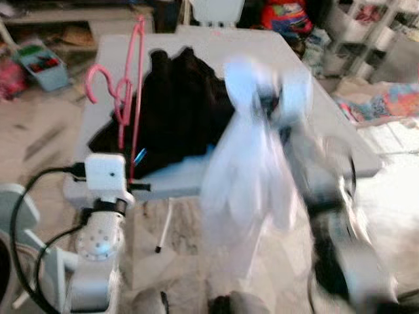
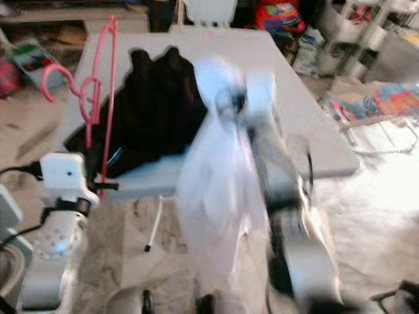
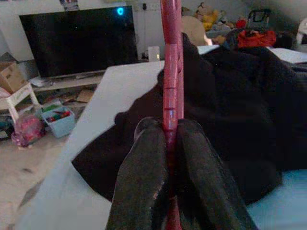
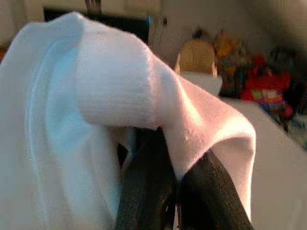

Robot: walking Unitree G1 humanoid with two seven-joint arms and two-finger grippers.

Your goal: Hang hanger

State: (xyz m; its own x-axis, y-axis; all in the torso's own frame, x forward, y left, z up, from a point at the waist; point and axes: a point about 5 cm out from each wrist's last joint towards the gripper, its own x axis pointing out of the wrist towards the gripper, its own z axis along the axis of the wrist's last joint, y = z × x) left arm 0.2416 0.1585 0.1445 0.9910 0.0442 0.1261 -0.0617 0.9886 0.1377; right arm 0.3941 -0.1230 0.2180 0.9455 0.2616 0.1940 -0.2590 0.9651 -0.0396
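Note:
A pink hanger (image 1: 137, 98) stands upright over the near left part of the grey table (image 1: 294, 59), its hook curling to the left. My left gripper (image 3: 171, 139) is shut on its lower bar, at the table's near edge (image 1: 133, 178). A black garment (image 1: 177, 104) lies heaped on the table just behind the hanger. My right gripper (image 4: 175, 177) is shut on a white garment (image 1: 245, 163), which hangs blurred in front of the table's near edge. The right gripper (image 1: 265, 101) holds it up at its top.
A thin table leg (image 1: 165, 226) stands on the pale floor below the hanger. A blue bin (image 1: 42, 62) of items sits on the floor at far left. White shelving (image 1: 366, 26) and colourful fabric (image 1: 393, 101) crowd the right side. A dark TV (image 3: 79, 40) stands beyond the table.

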